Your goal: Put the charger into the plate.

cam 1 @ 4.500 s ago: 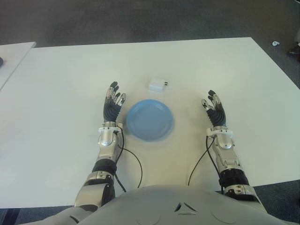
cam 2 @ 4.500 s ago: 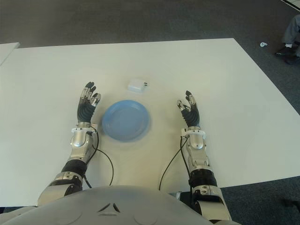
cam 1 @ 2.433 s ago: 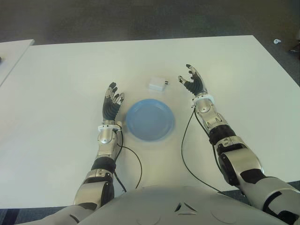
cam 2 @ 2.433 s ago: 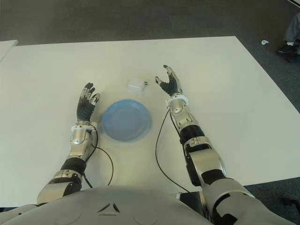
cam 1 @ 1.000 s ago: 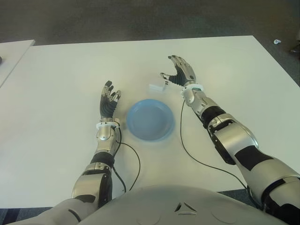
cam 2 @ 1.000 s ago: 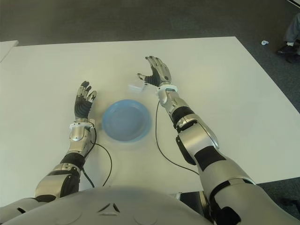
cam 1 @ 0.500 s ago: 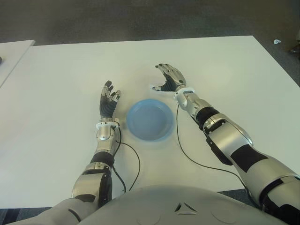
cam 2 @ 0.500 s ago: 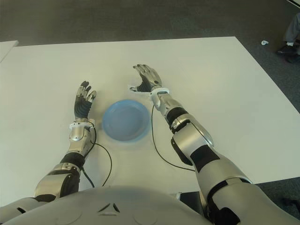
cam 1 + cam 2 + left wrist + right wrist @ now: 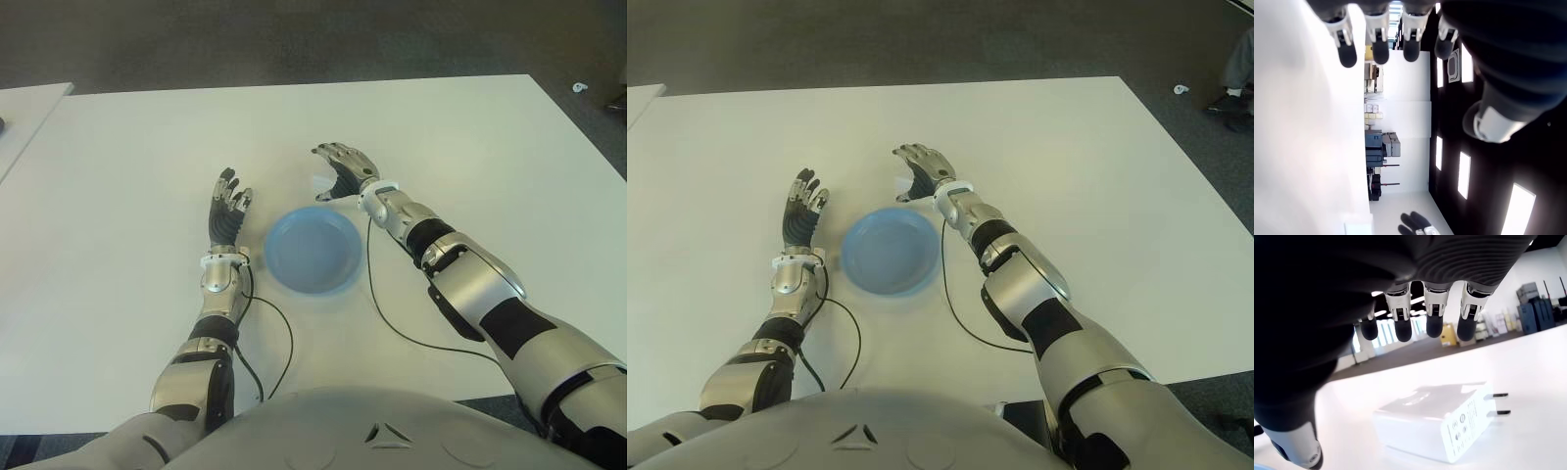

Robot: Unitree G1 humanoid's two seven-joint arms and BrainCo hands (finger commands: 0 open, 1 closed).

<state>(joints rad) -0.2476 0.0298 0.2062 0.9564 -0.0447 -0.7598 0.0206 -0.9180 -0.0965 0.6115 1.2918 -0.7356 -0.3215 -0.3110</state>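
Observation:
A white charger (image 9: 1440,423) with two prongs lies flat on the white table (image 9: 490,147), just beyond the blue plate (image 9: 313,250). My right hand (image 9: 338,168) arches directly over the charger and covers most of it in the eye views. In the right wrist view its fingers (image 9: 1434,323) hang spread above the charger with a gap, and the thumb (image 9: 1295,450) stands off to one side, so the hand is open and holds nothing. My left hand (image 9: 228,211) shows to the left of the plate, fingers straight and open. The plate holds nothing.
Black cables (image 9: 387,313) trail from both wrists across the table toward my body. A second white table (image 9: 29,108) stands at the far left with a gap between. Dark floor lies beyond the far edge, with a small white object (image 9: 578,88) on it at right.
My right hand has swung from the right of the plate leftward and forward until it hovers over the charger, palm turning down. The left hand, plate and charger have stayed put.

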